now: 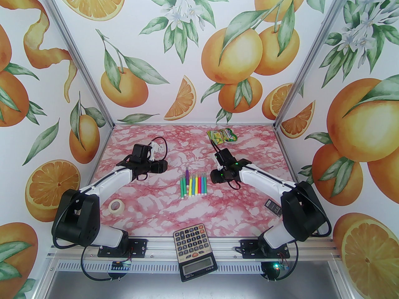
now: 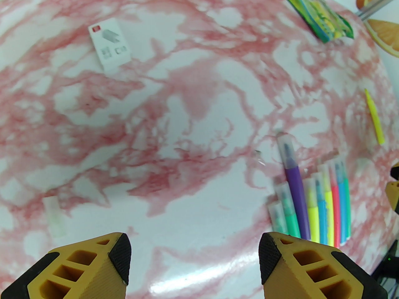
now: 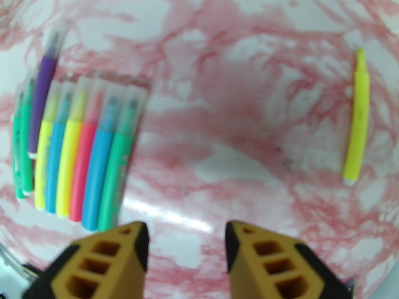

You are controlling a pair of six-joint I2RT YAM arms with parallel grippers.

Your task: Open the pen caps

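Observation:
Several short felt-tip pens (image 1: 193, 185) lie side by side mid-table, among them green, purple, yellow, blue and pink ones. Their clear pen caps (image 3: 93, 89) point toward the back, and the purple pen's cap (image 2: 285, 148) sticks out past the others. One yellow pen (image 3: 357, 120) lies apart with its tip bare, also seen as the yellow pen (image 2: 374, 117). A loose clear cap (image 2: 54, 216) rests on the table. My left gripper (image 2: 193, 254) hovers open left of the row with nothing between its fingers. My right gripper (image 3: 187, 244) hovers open to the row's right, also with nothing in it.
A green snack packet (image 1: 223, 135) lies at the back, and a white box (image 2: 109, 44) sits near the left arm. A tape roll (image 1: 117, 206) is at front left. The calculator (image 1: 193, 248) overhangs the front edge, and a small dark item (image 1: 272, 206) lies at right.

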